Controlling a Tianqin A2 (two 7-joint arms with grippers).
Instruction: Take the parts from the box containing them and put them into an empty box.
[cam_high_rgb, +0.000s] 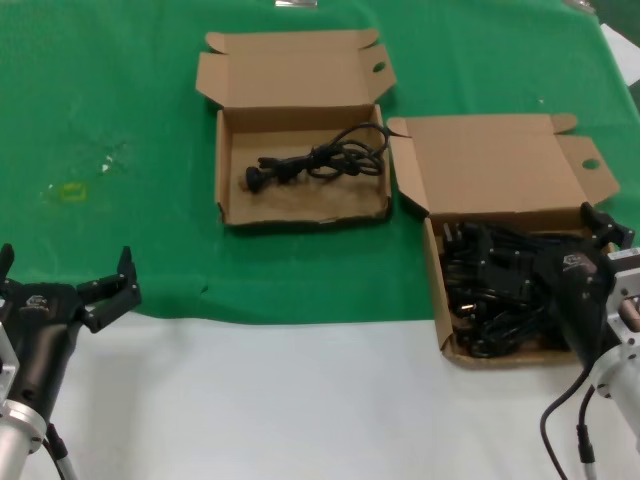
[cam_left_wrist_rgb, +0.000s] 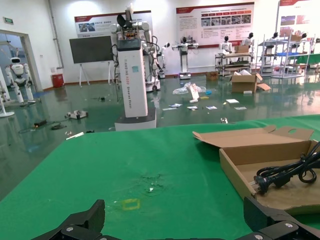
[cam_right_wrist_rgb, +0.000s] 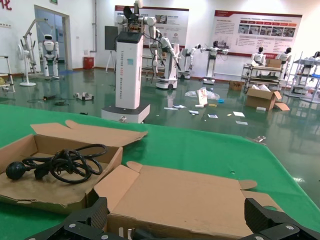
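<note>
The squarer cardboard box (cam_high_rgb: 437, 290) stands at the right, its lid flap open, full of tangled black cables and plugs (cam_high_rgb: 490, 275). The wider, shallower box (cam_high_rgb: 305, 218) stands at the back centre and holds one black power cable (cam_high_rgb: 320, 160). My right gripper (cam_high_rgb: 552, 245) is open, low over the full box; in the right wrist view (cam_right_wrist_rgb: 175, 220) its jaws stand wide before the lid flap (cam_right_wrist_rgb: 185, 195). My left gripper (cam_high_rgb: 66, 262) is open and empty at the front left, apart from both boxes. In the left wrist view (cam_left_wrist_rgb: 175, 220) it faces bare green cloth.
A green cloth (cam_high_rgb: 120, 120) covers the far half of the table; the near half is white (cam_high_rgb: 280, 400). A small yellow mark (cam_high_rgb: 70, 190) is on the cloth at the left. The left wrist view shows the wide box (cam_left_wrist_rgb: 240, 175) with its cable (cam_left_wrist_rgb: 285, 172).
</note>
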